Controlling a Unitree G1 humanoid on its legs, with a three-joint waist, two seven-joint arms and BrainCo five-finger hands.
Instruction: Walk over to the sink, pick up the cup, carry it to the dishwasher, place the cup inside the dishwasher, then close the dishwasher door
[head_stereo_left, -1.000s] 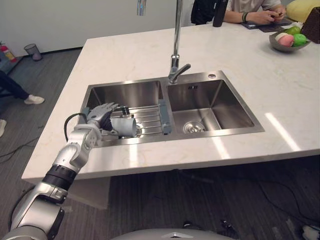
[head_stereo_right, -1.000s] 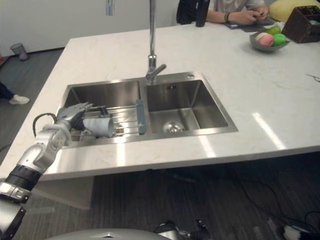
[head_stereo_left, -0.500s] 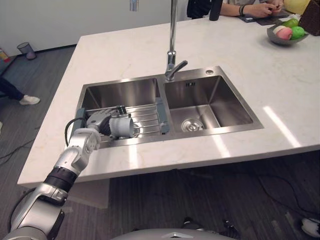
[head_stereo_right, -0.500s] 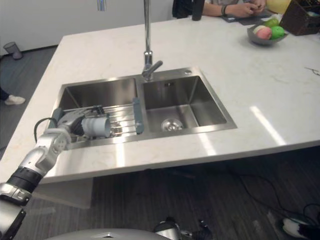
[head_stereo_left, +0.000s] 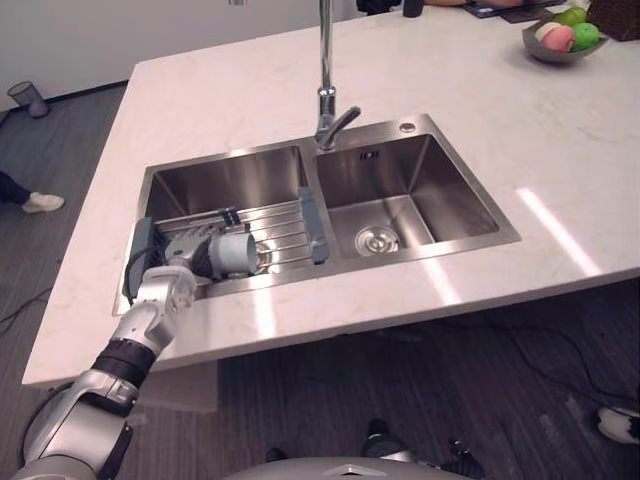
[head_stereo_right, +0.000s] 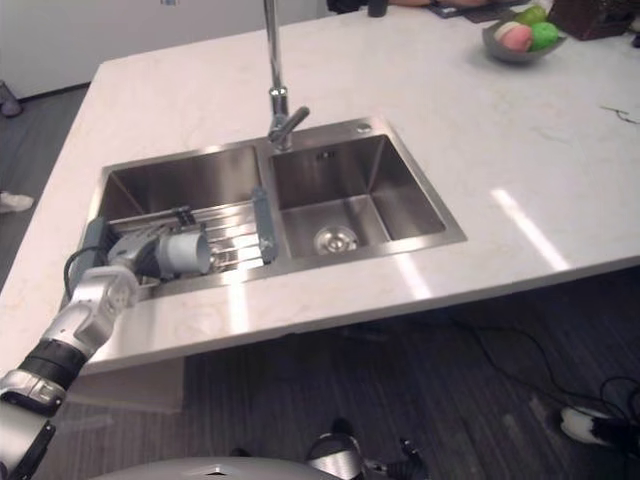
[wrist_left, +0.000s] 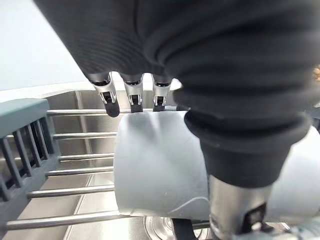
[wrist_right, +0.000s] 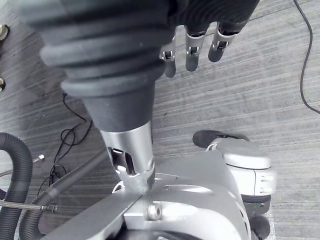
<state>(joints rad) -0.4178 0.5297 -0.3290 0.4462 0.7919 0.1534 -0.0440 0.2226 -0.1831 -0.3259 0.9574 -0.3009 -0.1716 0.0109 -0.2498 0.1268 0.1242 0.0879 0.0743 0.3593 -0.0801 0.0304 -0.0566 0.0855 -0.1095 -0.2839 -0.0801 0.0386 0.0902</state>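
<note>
Against the picture of one second ago the whole view has slid, so the camera moved and not the sink (head_stereo_left: 250, 178). The real change is at the left robot hand (head_stereo_left: 183, 250). Then its fingers lay loosely over the cup (head_stereo_left: 233, 254); now the hand is lower, its fingers still open. The grey cup lies on its side with its mouth to the right, over the near left part of the rack (head_stereo_left: 285, 222) in the left basin. I cannot tell if it touches the rack's bars.

In the left wrist view the dark cover hides one side of the cup, and the thumb's contact is hard to make out. The tap (head_stereo_left: 325, 70) is cut off at the top. The bowl (head_stereo_left: 558, 38) stands far right on the bench (head_stereo_left: 500, 110). The right robot hand (wrist_right: 192, 50) hangs above the floor (wrist_right: 260, 100), fingers relaxed, holding nothing.
</note>
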